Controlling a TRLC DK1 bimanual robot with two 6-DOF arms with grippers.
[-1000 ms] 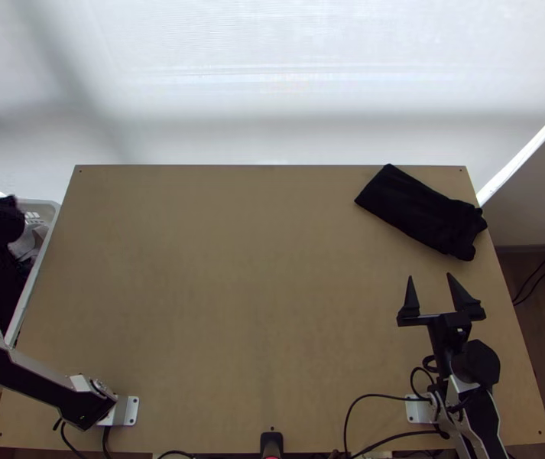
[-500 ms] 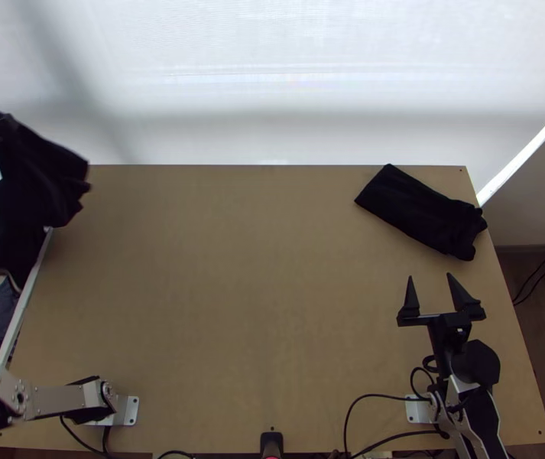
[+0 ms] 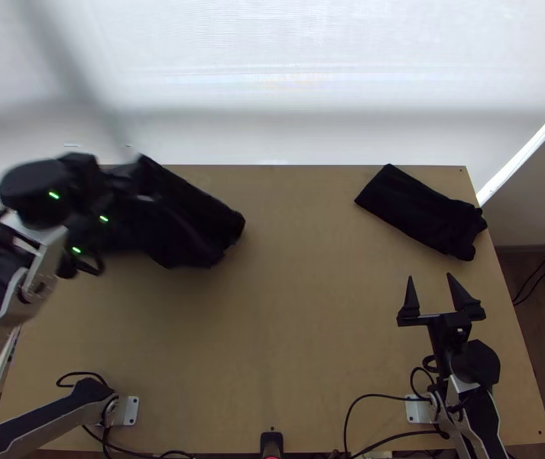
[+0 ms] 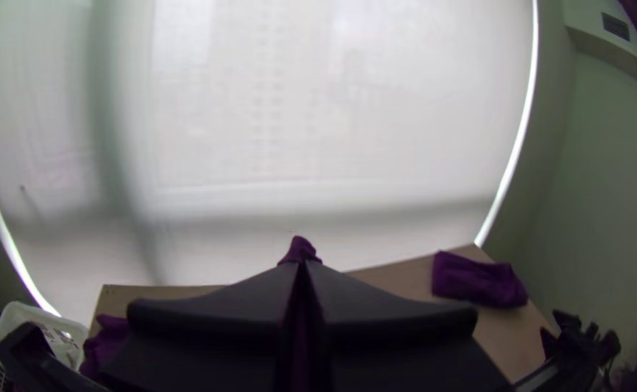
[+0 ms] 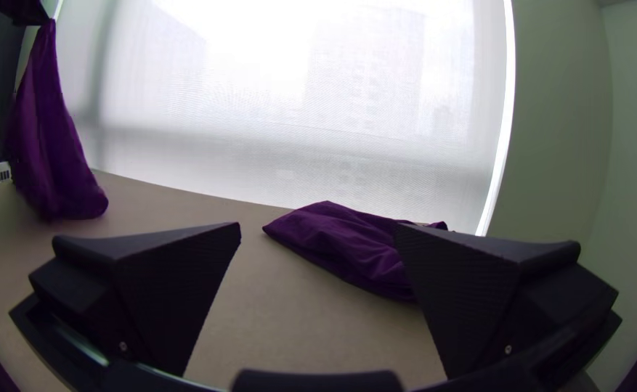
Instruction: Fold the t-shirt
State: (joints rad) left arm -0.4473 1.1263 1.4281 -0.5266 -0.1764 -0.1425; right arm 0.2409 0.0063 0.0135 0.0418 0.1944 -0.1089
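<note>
Black t-shirt (image 3: 196, 222) hanging in folds | left fingers (image 3: 123, 183) pinching it | right fingers (image 3: 410, 298) apart

Daylight glows through a pale blind (image 5: 296, 87) behind the wooden table (image 3: 310, 344), with a greenish wall (image 5: 565, 145) and brown floor (image 3: 538, 344) to the right.

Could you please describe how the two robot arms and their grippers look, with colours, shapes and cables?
The left arm and right arm have pale links, black joints and black cables near their bases. Small green lights shine on the left arm. The left gripper and right gripper have wide, flat, black fingers, tapering to points.
</note>
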